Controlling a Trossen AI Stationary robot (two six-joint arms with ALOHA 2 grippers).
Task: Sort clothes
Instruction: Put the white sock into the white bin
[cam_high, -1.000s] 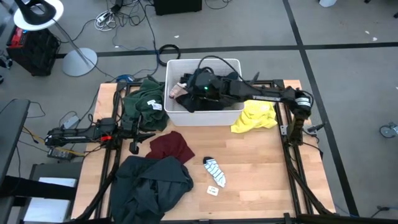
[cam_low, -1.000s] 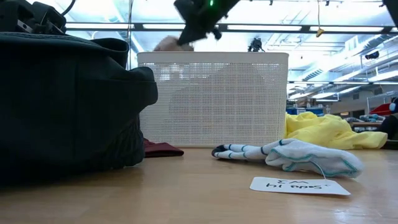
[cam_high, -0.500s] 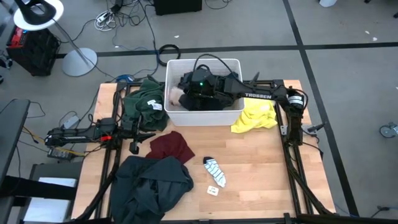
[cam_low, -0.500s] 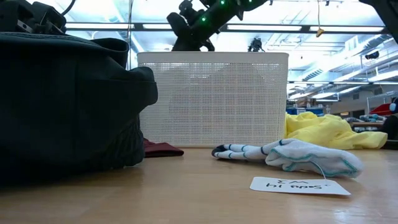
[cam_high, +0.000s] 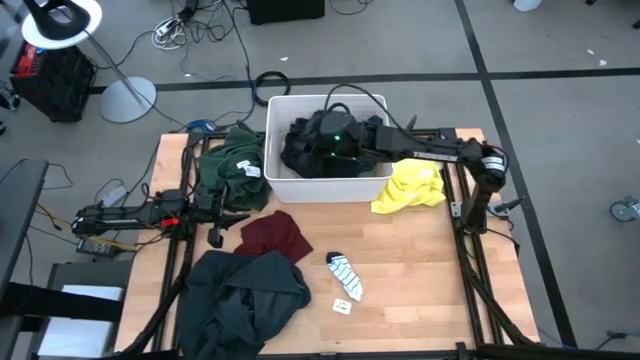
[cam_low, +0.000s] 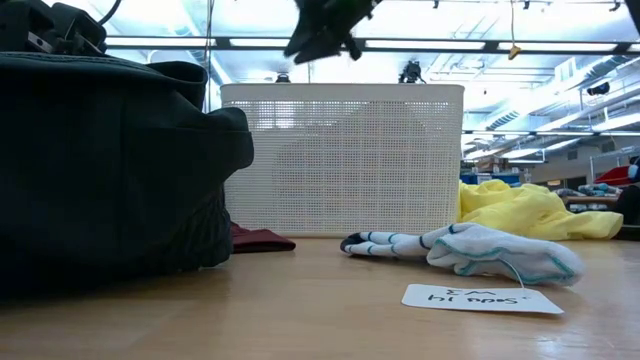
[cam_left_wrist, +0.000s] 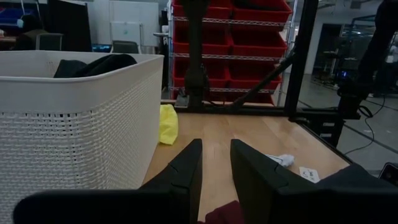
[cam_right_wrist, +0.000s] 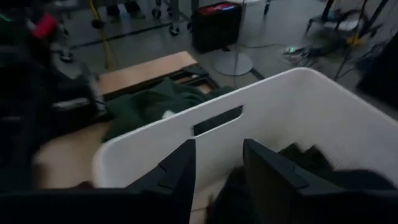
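overhead, right hand (cam_right_wrist: 217, 163) hangs parted, empty, above perforated white tub (cam_high: 274, 150) of dark crumpled fabric (cam_high: 300, 150).

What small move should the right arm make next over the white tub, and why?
Probably lift clear and swing toward the yellow garment beside the white tub. The right gripper hangs over the tub with jaws open and empty, dark clothing already lies inside, and other pieces wait on the table.

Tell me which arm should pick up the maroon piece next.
Left. The left gripper rests open right beside the maroon piece, while the right gripper is over the white tub at the table's far side.
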